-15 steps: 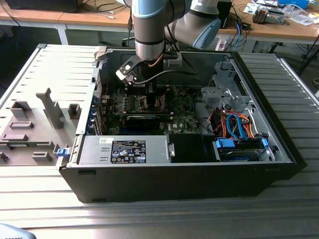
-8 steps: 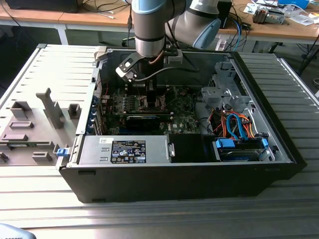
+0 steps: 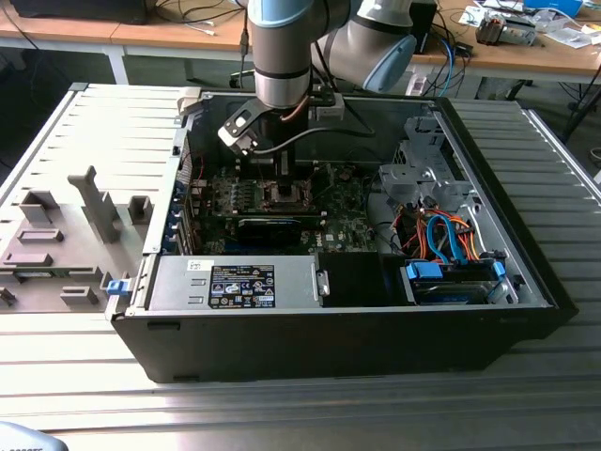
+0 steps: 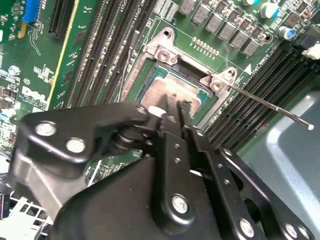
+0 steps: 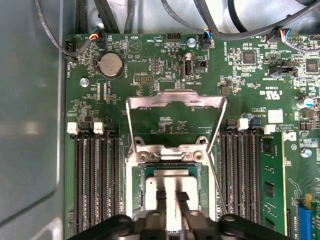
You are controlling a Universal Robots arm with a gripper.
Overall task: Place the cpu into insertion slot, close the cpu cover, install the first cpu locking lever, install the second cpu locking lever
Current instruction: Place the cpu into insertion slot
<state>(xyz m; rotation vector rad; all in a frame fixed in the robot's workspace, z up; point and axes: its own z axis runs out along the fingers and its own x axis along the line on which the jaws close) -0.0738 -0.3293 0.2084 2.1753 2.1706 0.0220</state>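
The cpu lies flat in the insertion slot, its silver top showing in both wrist views. My gripper reaches straight down onto the middle of the chip. Its black fingers stand close together with a narrow gap, pinched on the cpu's top. The cpu cover stands flipped up behind the slot, and its window shows bare board. One thin locking lever sticks out free beside the socket.
The green motherboard sits deep in an open black computer case. Rows of black memory slots flank the socket. Orange and blue cables and a drive bay fill the exterior view's right. Grey fixtures lie outside on the exterior view's left.
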